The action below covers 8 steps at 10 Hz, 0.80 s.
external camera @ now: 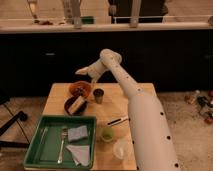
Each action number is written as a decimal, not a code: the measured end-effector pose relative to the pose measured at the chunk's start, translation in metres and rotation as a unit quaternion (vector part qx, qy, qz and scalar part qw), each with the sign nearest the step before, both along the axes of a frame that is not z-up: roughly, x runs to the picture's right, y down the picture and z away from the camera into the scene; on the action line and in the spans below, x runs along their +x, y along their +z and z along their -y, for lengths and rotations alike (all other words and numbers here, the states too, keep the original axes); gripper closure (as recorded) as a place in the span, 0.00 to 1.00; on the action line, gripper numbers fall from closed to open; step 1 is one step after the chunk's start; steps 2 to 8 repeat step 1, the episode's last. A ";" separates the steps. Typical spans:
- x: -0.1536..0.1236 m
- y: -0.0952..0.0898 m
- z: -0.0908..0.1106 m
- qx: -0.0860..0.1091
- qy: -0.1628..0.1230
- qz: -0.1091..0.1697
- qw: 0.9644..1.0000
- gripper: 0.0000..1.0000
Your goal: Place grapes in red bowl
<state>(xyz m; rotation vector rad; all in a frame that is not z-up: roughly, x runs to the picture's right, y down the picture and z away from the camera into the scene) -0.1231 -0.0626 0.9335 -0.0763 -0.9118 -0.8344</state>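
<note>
- Above the far-left part of the tabletop [55, 97], your gripper [81, 72] hangs in the air, just beyond the red bowl [80, 89] and a little higher than its rim.
- Whether that gripper is spread or pressed together, you cannot tell from this view; nothing shows clearly between the tips.
- Look into the red bowl: a small dark clump sits inside it, and that reads as the grapes [79, 90], so the placing looks done or nearly so.
- Just in front of it, touching or almost touching, sits the black bowl [75, 105] with a pale tan block [77, 104] leaning in it. Don't mix those up.
- Right beside both bowls stands the small metal cup [98, 95], upright and easy to knock with the arm.
- Handling, as a judgement: the grapes are light, soft and bumpy, and berries may roll or pop loose under a hard squeeze. If you must regrasp, take the clump across its middle from above, gently, with the fingertips clear of the bowl wall.
- Nearer you, the green tray [35, 150] holds cutlery and folded cloths, well apart from the action.
- A dark pen-like tool [118, 120] and a small green cup [107, 133] lie close to the arm's white body.
</note>
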 end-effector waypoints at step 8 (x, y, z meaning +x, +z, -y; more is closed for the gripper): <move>0.001 -0.001 0.002 0.008 0.000 -0.003 1.000 0.20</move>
